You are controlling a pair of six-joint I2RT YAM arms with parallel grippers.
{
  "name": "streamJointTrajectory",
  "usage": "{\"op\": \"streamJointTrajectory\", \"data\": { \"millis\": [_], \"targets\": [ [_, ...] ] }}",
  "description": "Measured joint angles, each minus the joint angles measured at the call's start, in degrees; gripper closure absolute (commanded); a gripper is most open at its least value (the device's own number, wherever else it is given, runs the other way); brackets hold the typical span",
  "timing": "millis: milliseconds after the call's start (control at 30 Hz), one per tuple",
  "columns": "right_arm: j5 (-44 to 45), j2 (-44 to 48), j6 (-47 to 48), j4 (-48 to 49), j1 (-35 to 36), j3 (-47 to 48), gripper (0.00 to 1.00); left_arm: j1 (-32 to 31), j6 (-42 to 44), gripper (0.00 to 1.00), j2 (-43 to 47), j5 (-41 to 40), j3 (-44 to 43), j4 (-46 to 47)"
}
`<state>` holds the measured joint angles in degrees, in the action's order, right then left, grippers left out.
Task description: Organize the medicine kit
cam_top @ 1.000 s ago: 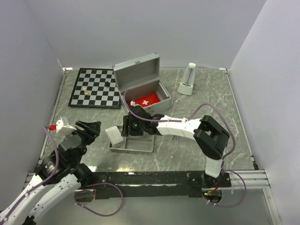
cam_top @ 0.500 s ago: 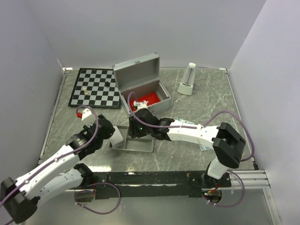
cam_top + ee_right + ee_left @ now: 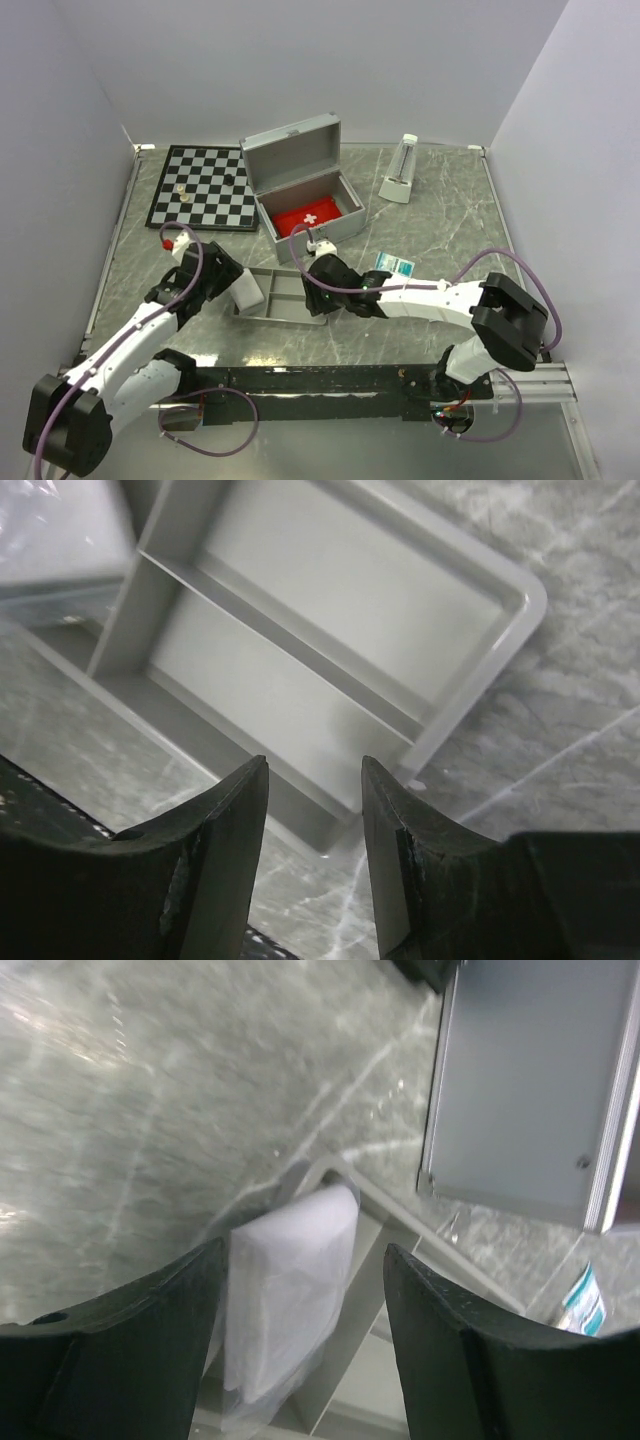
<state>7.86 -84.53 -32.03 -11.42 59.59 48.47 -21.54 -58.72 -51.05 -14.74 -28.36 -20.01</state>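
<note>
The medicine kit (image 3: 300,170) is a silver case standing open at the back, with a flat red pouch (image 3: 312,217) inside; its wall shows in the left wrist view (image 3: 530,1080). A white plastic-wrapped packet (image 3: 245,289) leans at the left end of the grey three-compartment tray (image 3: 290,308). My left gripper (image 3: 230,284) is open, and the packet (image 3: 290,1290) stands between its fingers (image 3: 305,1255), closer to the left one. My right gripper (image 3: 318,291) is open and empty over the tray's right part (image 3: 330,670), its fingers (image 3: 314,765) above the tray's near rim.
A small teal-and-white box (image 3: 391,264) lies on the table right of the tray and shows in the left wrist view (image 3: 585,1295). A chessboard (image 3: 205,187) with a few pieces lies at the back left. A white stand (image 3: 400,170) is at the back right.
My left arm has swung in from the left to the packet at the tray's left end. My right gripper has moved right from beside the packet to the tray's right part.
</note>
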Motion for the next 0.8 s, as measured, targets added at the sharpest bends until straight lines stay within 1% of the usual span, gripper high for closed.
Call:
{"op": "streamJointTrajectory", "data": {
  "millis": [133, 233, 433, 533, 633, 767, 800],
  "targets": [
    [-0.3, 0.2, 0.4, 0.8, -0.1, -1.2, 0.49, 0.0, 0.9, 0.33, -1.9, 3.7, 1.4, 3.1],
    [-0.4, 0.8, 0.5, 1.5, -0.4, -1.9, 0.49, 0.0, 1.2, 0.39, -2.6, 4.9, 1.6, 4.5],
    [-0.8, 2.3, 0.6, 2.1, -1.3, -3.9, 0.50, 0.1, 2.6, 0.57, -4.9, 5.7, 1.7, 5.8],
    [-1.0, 3.0, 0.6, 2.2, -1.6, -4.4, 0.49, 0.2, 3.1, 0.71, -5.0, 5.9, 1.7, 5.8],
    [-1.1, 3.7, 0.6, 2.5, -1.7, -4.8, 0.50, 0.2, 3.9, 0.81, -4.9, 5.9, 1.7, 5.6],
    [-1.1, 4.3, 0.7, 3.1, -1.8, -5.1, 0.50, 0.2, 5.4, 0.99, -3.8, 5.9, 1.4, 4.4],
    [-1.2, 4.4, 0.7, 3.3, -1.8, -5.2, 0.50, 0.1, 5.9, 0.99, -3.6, 5.8, 1.0, 3.8]
  ]
}}
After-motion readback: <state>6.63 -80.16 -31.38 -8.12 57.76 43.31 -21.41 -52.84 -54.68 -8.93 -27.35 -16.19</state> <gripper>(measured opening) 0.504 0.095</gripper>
